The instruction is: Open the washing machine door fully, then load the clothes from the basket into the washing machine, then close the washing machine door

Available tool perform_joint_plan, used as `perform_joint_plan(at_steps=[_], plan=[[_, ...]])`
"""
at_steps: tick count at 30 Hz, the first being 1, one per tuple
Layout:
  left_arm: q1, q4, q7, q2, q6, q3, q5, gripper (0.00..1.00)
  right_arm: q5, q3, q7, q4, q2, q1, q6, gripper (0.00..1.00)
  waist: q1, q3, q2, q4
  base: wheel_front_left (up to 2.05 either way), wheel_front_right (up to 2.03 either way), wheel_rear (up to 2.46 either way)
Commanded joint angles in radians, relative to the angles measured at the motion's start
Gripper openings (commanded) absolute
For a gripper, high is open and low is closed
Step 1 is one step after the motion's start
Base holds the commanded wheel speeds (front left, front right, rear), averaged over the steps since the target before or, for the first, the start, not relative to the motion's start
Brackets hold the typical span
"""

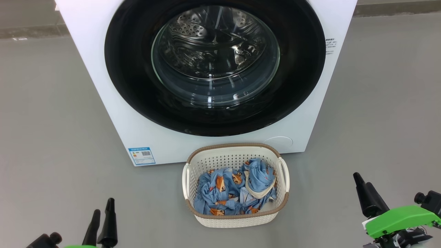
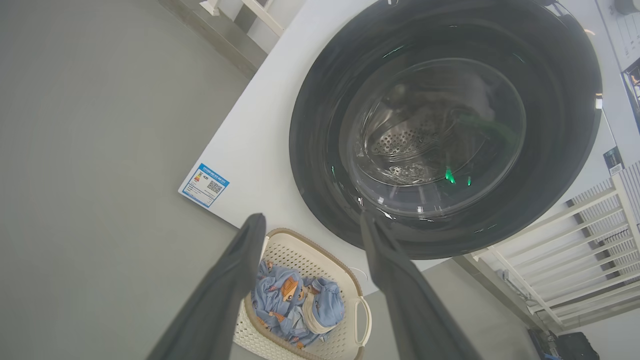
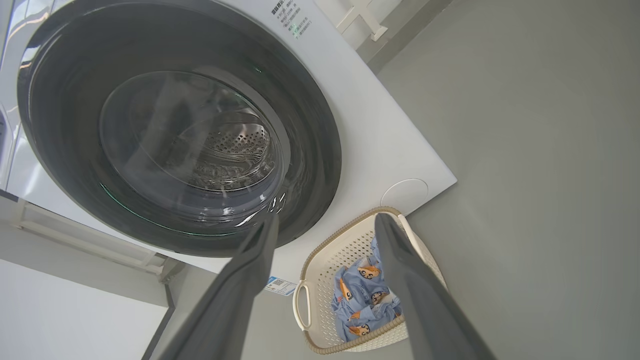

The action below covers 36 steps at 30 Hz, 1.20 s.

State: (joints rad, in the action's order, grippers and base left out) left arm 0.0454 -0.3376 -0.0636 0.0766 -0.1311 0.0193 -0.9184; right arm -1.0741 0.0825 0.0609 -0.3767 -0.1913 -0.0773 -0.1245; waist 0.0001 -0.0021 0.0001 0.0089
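The white washing machine (image 1: 100,69) stands ahead of me, its round black door (image 1: 131,75) lying flat against the front, the steel drum visible through the glass. On the floor right before it sits the cream basket (image 1: 237,220), holding the crumpled light blue clothes (image 1: 224,193). My left gripper (image 1: 103,206) hovers low at the left of the basket, open and empty. At the right, my right gripper (image 1: 361,181) is also open and empty. In the wrist views, the left gripper (image 2: 312,217) and the right gripper (image 3: 327,217) each point at the door's lower edge, with the basket (image 2: 350,285) (image 3: 320,270) below.
Grey floor (image 1: 51,137) surrounds the machine on both sides. A blue label (image 1: 141,155) and a round white cover (image 1: 278,141) mark the machine's lower front. A white slatted rack (image 2: 575,260) stands beside the machine. A skirting strip (image 1: 31,31) runs along the back.
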Motion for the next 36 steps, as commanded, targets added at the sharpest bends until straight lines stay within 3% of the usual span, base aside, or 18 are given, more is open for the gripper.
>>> perform_joint_plan(at_steps=[1, 36], plan=[[0.049, 0.014, -0.013, 0.019, 0.004, -0.012, 0.043, 1.0, 0.041, 0.016, 0.015, 0.016, -0.027, -0.053, -0.003, 1.0, -0.0001, 0.0, -0.0001, 0.001, 0.0, 0.0, 0.0], [0.071, -0.03, -0.114, 0.036, 0.044, 0.008, 0.493, 1.0, 0.406, 0.123, 0.116, -0.043, -0.106, -0.09, -0.005, 1.0, -0.0001, -0.005, -0.0001, 0.006, 0.0, 0.0, 0.0]])
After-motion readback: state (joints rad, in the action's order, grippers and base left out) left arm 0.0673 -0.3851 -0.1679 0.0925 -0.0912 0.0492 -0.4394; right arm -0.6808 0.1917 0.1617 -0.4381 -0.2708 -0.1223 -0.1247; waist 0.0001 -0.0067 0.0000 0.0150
